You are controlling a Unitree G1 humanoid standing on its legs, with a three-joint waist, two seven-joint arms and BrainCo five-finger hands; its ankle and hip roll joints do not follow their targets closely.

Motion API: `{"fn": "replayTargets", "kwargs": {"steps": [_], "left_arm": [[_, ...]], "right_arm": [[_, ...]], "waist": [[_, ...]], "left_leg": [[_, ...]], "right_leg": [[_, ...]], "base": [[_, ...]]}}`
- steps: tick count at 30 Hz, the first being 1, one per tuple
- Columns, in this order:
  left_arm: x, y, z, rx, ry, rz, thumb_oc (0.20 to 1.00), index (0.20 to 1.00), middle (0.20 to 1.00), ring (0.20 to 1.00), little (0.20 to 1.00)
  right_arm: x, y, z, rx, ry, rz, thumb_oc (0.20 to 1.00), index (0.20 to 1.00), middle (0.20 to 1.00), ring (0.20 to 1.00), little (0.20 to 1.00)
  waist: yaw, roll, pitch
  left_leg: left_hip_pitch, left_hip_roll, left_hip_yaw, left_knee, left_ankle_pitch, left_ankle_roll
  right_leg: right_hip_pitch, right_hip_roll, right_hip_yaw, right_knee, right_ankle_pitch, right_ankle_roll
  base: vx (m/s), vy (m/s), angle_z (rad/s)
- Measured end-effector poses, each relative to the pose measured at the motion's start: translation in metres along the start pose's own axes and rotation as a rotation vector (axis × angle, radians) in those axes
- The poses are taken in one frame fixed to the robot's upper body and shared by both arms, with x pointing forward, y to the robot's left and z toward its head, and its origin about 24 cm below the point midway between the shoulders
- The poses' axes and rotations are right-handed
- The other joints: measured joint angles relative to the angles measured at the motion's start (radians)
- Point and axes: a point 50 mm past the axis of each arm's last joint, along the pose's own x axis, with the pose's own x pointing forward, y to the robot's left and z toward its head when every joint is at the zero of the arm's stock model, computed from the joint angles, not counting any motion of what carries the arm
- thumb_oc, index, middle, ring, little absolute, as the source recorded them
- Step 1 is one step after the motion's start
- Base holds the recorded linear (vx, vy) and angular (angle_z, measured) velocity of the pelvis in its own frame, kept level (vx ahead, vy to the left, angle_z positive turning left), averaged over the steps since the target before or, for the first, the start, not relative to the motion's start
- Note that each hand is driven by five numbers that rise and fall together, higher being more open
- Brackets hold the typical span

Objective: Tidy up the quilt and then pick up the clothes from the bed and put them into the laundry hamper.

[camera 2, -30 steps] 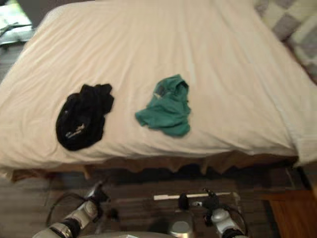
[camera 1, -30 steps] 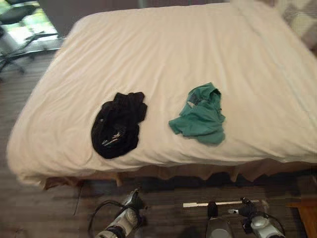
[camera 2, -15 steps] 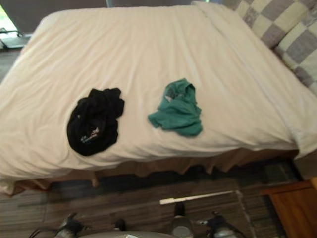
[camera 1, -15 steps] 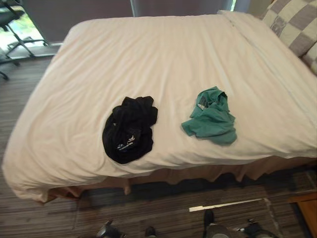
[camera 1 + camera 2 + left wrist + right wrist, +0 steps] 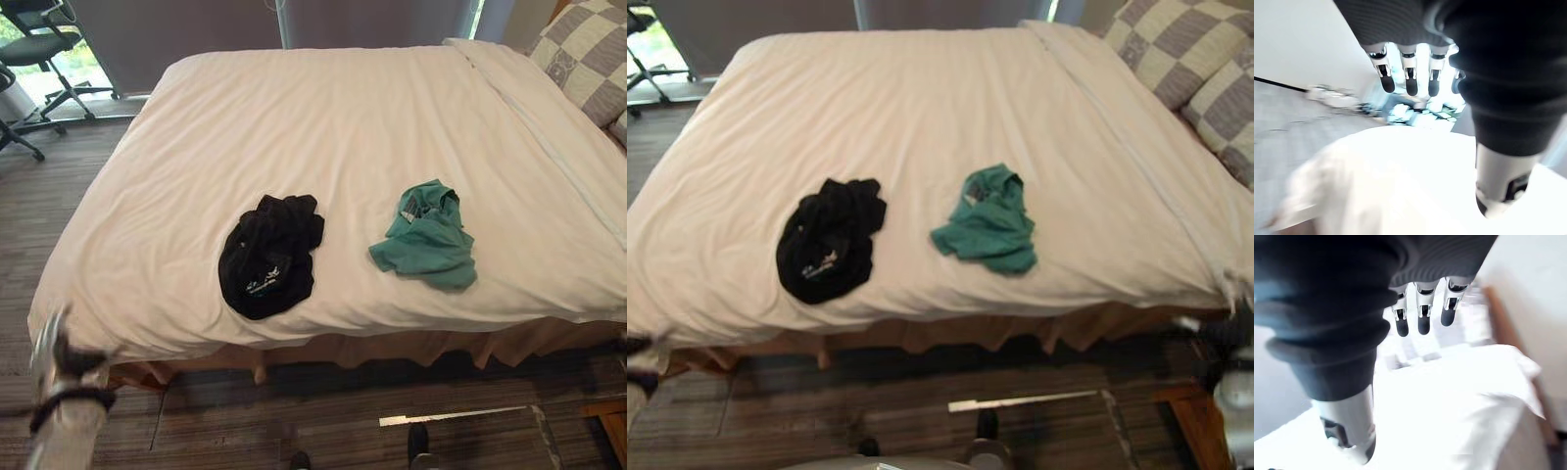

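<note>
A cream quilt [image 5: 323, 127] lies spread flat over the bed. A crumpled black garment [image 5: 269, 257] sits on it near the front edge, left of centre. A bunched green garment [image 5: 427, 236] lies to its right, apart from it. My left hand [image 5: 63, 364] hangs by the bed's near left corner, off the quilt; its wrist view shows straight fingers [image 5: 1411, 81] holding nothing. My right hand [image 5: 1213, 335] is by the near right corner, with its fingers [image 5: 1424, 316] likewise straight and empty.
Checked pillows [image 5: 1176, 54] lie at the head of the bed, far right. Office chairs [image 5: 44, 49] stand on the floor beyond the far left corner. A wooden piece of furniture [image 5: 1200, 431] is at the lower right, and a white strip [image 5: 1024, 400] lies on the floor.
The camera has tipped up, showing more of the bed's far side. Both arms have swung from low centre out to the sides, now by the bed's two near corners. The clothes have not moved.
</note>
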Motion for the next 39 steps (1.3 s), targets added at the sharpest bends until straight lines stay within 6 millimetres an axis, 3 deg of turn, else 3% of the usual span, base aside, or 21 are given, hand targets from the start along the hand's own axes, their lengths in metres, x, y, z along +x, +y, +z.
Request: {"fn": "replayTargets", "kwargs": {"steps": [1, 2, 3, 7, 10, 13, 14, 16, 17, 18, 23, 26, 29, 31, 33, 34, 36, 37, 38, 39], "left_arm": [[0.011, 0.005, 0.023, 0.034, -0.118, 0.008, 1.000, 1.000, 1.000, 1.000, 1.000], [0.016, 0.004, 0.034, 0.054, -0.162, 0.003, 1.000, 1.000, 1.000, 1.000, 1.000], [0.029, -0.005, 0.055, 0.116, -0.238, -0.046, 1.000, 1.000, 1.000, 1.000, 1.000], [0.038, -0.038, 0.110, 0.185, -0.422, -0.143, 1.000, 1.000, 1.000, 1.000, 1.000], [0.041, -0.052, 0.133, 0.193, -0.480, -0.171, 1.000, 1.000, 1.000, 1.000, 1.000], [0.075, -0.053, 0.158, 0.242, -0.421, -0.147, 1.000, 1.000, 1.000, 1.000, 1.000], [0.089, -0.046, 0.171, 0.255, -0.392, -0.121, 1.000, 1.000, 1.000, 1.000, 1.000], [0.097, -0.038, 0.182, 0.256, -0.380, -0.092, 1.000, 1.000, 1.000, 1.000, 1.000], [0.102, -0.035, 0.182, 0.269, -0.358, -0.081, 0.357, 0.357, 0.357, 0.357, 0.357], [0.109, -0.029, 0.179, 0.304, -0.318, -0.063, 0.200, 0.200, 0.200, 0.200, 0.200], [0.123, -0.006, 0.174, 0.445, -0.245, 0.008, 0.200, 0.200, 0.200, 0.200, 0.200], [0.122, -0.006, 0.169, 0.429, -0.231, 0.007, 0.200, 0.200, 0.200, 0.200, 0.200], [0.118, -0.011, 0.168, 0.387, -0.251, 0.005, 0.200, 0.200, 0.200, 0.200, 0.200], [0.079, -0.033, 0.155, 0.128, -0.351, -0.039, 0.200, 0.200, 0.200, 0.200, 0.200], [0.052, -0.057, 0.137, -0.064, -0.341, -0.113, 0.200, 0.200, 0.200, 0.200, 0.200], [0.032, -0.074, 0.116, -0.152, -0.291, -0.191, 0.200, 0.200, 0.200, 0.200, 0.200], [-0.001, -0.098, 0.078, -0.298, -0.146, -0.301, 0.200, 0.200, 0.200, 0.200, 0.200], [-0.010, -0.105, 0.063, -0.314, -0.075, -0.336, 0.200, 0.200, 0.200, 0.200, 0.200], [-0.031, -0.113, 0.029, -0.336, 0.068, -0.375, 0.200, 0.200, 0.200, 0.200, 0.200], [-0.044, -0.114, 0.013, -0.378, 0.143, -0.381, 0.200, 0.200, 0.200, 0.200, 0.200]], "right_arm": [[0.008, -0.006, 0.018, -0.022, -0.089, -0.021, 1.000, 1.000, 1.000, 1.000, 1.000], [0.012, -0.006, 0.028, -0.032, -0.132, -0.021, 1.000, 1.000, 1.000, 1.000, 1.000], [0.022, -0.001, 0.056, -0.044, -0.238, -0.002, 1.000, 1.000, 1.000, 1.000, 1.000], [0.030, 0.014, 0.112, 0.027, -0.430, 0.032, 1.000, 1.000, 1.000, 1.000, 1.000], [0.030, 0.018, 0.131, 0.065, -0.483, 0.033, 1.000, 1.000, 1.000, 1.000, 1.000], [0.035, 0.018, 0.165, 0.134, -0.565, -0.001, 1.000, 1.000, 1.000, 1.000, 1.000], [0.033, 0.019, 0.178, 0.168, -0.604, -0.005, 1.000, 1.000, 1.000, 1.000, 1.000], [0.028, 0.021, 0.185, 0.178, -0.640, 0.005, 1.000, 1.000, 1.000, 1.000, 1.000], [0.026, 0.022, 0.185, 0.185, -0.646, 0.012, 1.000, 1.000, 1.000, 1.000, 1.000], [0.022, 0.023, 0.184, 0.189, -0.648, 0.018, 1.000, 1.000, 1.000, 1.000, 1.000], [0.016, 0.021, 0.184, 0.205, -0.680, 0.020, 1.000, 1.000, 1.000, 1.000, 1.000], [0.021, 0.012, 0.187, 0.175, -0.699, -0.004, 1.000, 1.000, 1.000, 1.000, 1.000], [0.036, -0.004, 0.206, 0.127, -0.750, -0.050, 1.000, 1.000, 1.000, 1.000, 1.000], [0.058, -0.013, 0.212, 0.107, -0.697, -0.082, 1.000, 1.000, 1.000, 1.000, 1.000], [0.073, -0.014, 0.203, 0.095, -0.611, -0.075, 1.000, 1.000, 1.000, 1.000, 1.000], [0.085, -0.013, 0.197, 0.104, -0.536, -0.070, 1.000, 1.000, 1.000, 1.000, 1.000], [0.107, -0.018, 0.184, 0.092, -0.396, -0.070, 1.000, 1.000, 1.000, 1.000, 1.000], [0.111, -0.020, 0.181, 0.103, -0.360, -0.077, 1.000, 1.000, 1.000, 1.000, 1.000], [0.115, -0.019, 0.178, 0.126, -0.323, -0.072, 1.000, 1.000, 1.000, 1.000, 1.000], [0.118, -0.016, 0.174, 0.134, -0.286, -0.067, 1.000, 1.000, 1.000, 1.000, 1.000]], "waist": [[-0.002, -0.001, -0.006], [-0.008, -0.001, -0.010], [-0.016, 0.001, -0.013], [-0.021, 0.000, -0.006], [-0.043, -0.006, 0.036], [-0.054, -0.033, 0.083], [-0.060, -0.048, 0.127], [-0.087, -0.059, 0.180], [-0.103, -0.065, 0.204], [-0.109, -0.065, 0.227], [-0.120, -0.061, 0.254], [-0.115, -0.059, 0.258], [-0.100, -0.050, 0.261], [-0.045, -0.022, 0.267], [-0.020, -0.003, 0.268], [0.024, 0.015, 0.271], [0.065, 0.039, 0.275], [0.078, 0.047, 0.278], [0.121, 0.057, 0.281], [0.132, 0.054, 0.285]], "left_leg": [[0.001, -0.003, 0.000, 0.000, 0.003, -0.004], [0.002, -0.004, 0.002, 0.002, 0.003, -0.004], [0.003, -0.007, 0.003, 0.006, 0.011, -0.003], [-0.028, -0.012, 0.030, 0.007, 0.019, -0.004], [-0.046, -0.008, 0.052, 0.008, 0.022, -0.005], [-0.129, -0.012, 0.084, 0.016, 0.038, -0.009], [-0.153, -0.013, 0.082, 0.015, 0.053, -0.009], [-0.173, -0.009, 0.080, 0.012, 0.064, -0.013], [-0.183, -0.004, 0.081, 0.010, 0.068, -0.018], [-0.190, 0.003, 0.079, 0.009, 0.071, -0.022], [-0.192, 0.027, 0.081, 0.006, 0.073, -0.030], [-0.195, 0.030, 0.079, 0.006, 0.076, -0.034], [-0.205, 0.032, 0.072, 0.007, 0.081, -0.037], [-0.214, 0.038, 0.047, 0.007, 0.089, -0.039], [-0.207, 0.037, 0.032, 0.007, 0.090, -0.039], [-0.207, 0.037, 0.020, 0.007, 0.092, -0.037], [-0.220, 0.033, -0.008, 0.007, 0.094, -0.036], [-0.227, 0.031, -0.026, 0.007, 0.097, -0.035], [-0.246, 0.027, -0.051, 0.007, 0.105, -0.038], [-0.251, 0.027, -0.062, 0.007, 0.108, -0.038]], "right_leg": [[0.000, -0.003, 0.001, 0.000, 0.000, 0.000], [0.000, -0.003, 0.003, 0.000, 0.000, 0.000], [-0.002, -0.006, 0.005, 0.000, 0.002, 0.001], [-0.058, 0.000, 0.032, 0.000, 0.033, -0.017], [-0.091, 0.009, 0.048, 0.005, 0.049, -0.027], [-0.189, 0.008, 0.075, 0.005, 0.080, -0.025], [-0.214, 0.007, 0.078, 0.005, 0.094, -0.029], [-0.232, 0.011, 0.075, 0.005, 0.100, -0.036], [-0.244, 0.017, 0.075, 0.005, 0.103, -0.040], [-0.249, 0.023, 0.071, 0.005, 0.104, -0.041], [-0.254, 0.045, 0.068, 0.005, 0.103, -0.040], [-0.254, 0.046, 0.064, 0.005, 0.103, -0.040], [-0.253, 0.047, 0.055, 0.005, 0.102, -0.040], [-0.245, 0.050, 0.027, 0.005, 0.101, -0.044], [-0.230, 0.047, 0.010, 0.005, 0.094, -0.056], [-0.220, 0.044, -0.011, 0.005, 0.090, -0.059], [-0.215, 0.037, -0.032, 0.005, 0.085, -0.057], [-0.213, 0.033, -0.046, 0.005, 0.081, -0.054], [-0.213, 0.029, -0.067, 0.004, 0.078, -0.054], [-0.211, 0.027, -0.084, 0.005, 0.073, -0.049]], "base": [[0.04, -0.006, -0.02], [0.00, 0.000, 0.00], [0.00, 0.000, 0.00], [-0.10, -0.006, -0.17], [-0.26, 0.019, -0.21], [-0.15, 0.027, -0.31], [-0.08, 0.005, -0.09], [-0.09, -0.004, 0.02], [-0.10, -0.017, 0.00], [-0.08, -0.030, -0.02], [-0.04, -0.029, -0.04], [0.00, -0.040, 0.00], [0.00, -0.073, 0.09], [0.01, -0.091, 0.25], [0.00, -0.062, 0.31], [-0.01, -0.038, 0.39], [0.00, -0.044, 0.43], [-0.02, -0.077, 0.60], [-0.03, -0.079, 0.52], [-0.03, -0.097, 0.55]]}}
